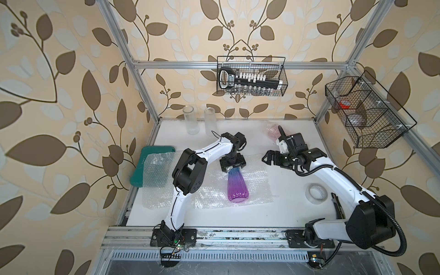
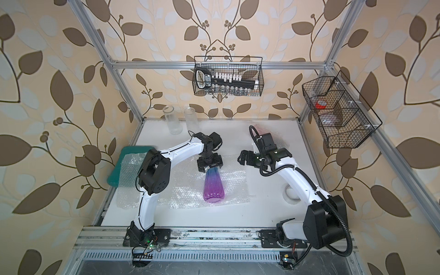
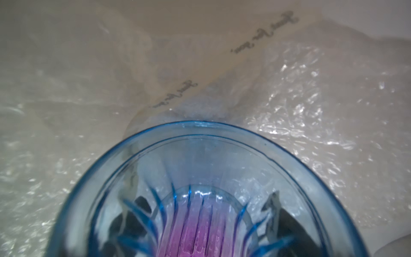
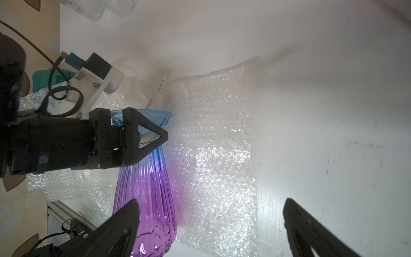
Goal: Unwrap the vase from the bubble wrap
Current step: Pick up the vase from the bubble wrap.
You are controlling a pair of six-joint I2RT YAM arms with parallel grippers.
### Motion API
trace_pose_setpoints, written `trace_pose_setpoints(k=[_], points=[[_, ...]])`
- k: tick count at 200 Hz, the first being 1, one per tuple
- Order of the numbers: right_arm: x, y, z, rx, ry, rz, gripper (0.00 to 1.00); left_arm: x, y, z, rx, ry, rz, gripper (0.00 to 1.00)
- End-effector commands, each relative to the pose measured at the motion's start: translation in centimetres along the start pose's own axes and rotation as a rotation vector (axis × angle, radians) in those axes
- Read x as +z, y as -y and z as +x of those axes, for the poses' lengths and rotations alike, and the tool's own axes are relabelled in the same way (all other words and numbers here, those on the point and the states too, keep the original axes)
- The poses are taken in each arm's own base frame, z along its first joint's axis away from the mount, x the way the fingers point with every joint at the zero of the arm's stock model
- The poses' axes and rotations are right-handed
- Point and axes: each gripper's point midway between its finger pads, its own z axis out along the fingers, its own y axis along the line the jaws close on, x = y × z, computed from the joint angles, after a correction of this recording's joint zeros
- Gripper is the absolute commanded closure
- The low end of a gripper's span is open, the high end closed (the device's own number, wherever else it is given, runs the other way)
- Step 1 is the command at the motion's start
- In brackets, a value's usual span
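Leaf-patterned wallpaper backs a white bench (image 1: 238, 219). On it a purple-and-blue vase (image 1: 237, 188) lies on its side, bare, with a flattened sheet of bubble wrap (image 1: 258, 187) spread beneath it. Left pincer (image 1: 232, 169) straddles the vase's blue neck; whether it squeezes, I cannot tell. Right pincer (image 1: 266, 159) hangs near the vase's neck end, spread wide, empty.

The vase (image 3: 200, 142) runs off the left wrist view; through its glass the fingers (image 3: 138, 207) of the left gripper (image 3: 208, 198) show warped, contact with the neck unclear. Script on the tape strip (image 3: 222, 63) is too blurred to read. In a top view the right arm (image 2: 300, 181) half hides the tape roll (image 2: 288, 199). The right wrist view cuts off the right gripper (image 4: 210, 201).
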Motion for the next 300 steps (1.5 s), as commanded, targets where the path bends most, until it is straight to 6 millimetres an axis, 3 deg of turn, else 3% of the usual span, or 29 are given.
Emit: trace_pose_setpoints(k=[1, 49, 127, 162, 219, 251, 268, 300], points=[[-0.4, 0.7, 0.5, 0.005, 0.002, 0.027, 0.01, 0.1, -0.4, -0.4, -0.010, 0.022, -0.036, 0.16], [-0.9, 1.0, 0.3, 0.007, 0.021, 0.036, 0.01, -0.1, -1.1, 0.2, 0.018, 0.028, -0.040, 0.33], [-0.5, 0.9, 0.3, 0.013, 0.005, 0.029, 0.01, -3.5, -0.7, 0.9, 0.132, 0.089, -0.011, 0.61], [-0.4, 1.0, 0.5, 0.018, 0.001, 0.029, 0.01, -5.2, 0.0, 2.1, 0.191, 0.109, 0.007, 0.65], [-0.3, 1.3, 0.8, 0.022, -0.005, 0.041, 0.01, -9.6, 1.1, 5.0, 0.307, 0.139, 0.062, 0.80], [-0.5, 1.5, 1.0, 0.024, -0.012, 0.055, 0.01, -13.1, 2.3, 6.0, 0.370, 0.177, 0.145, 0.86], [-1.0, 1.8, 1.0, 0.025, -0.002, 0.075, 0.01, -14.8, 2.9, 5.6, 0.411, 0.235, 0.181, 0.85], [-2.5, 1.9, 0.9, 0.032, 0.021, 0.095, 0.01, -17.8, 5.3, 2.9, 0.538, 0.472, 0.269, 0.86]])
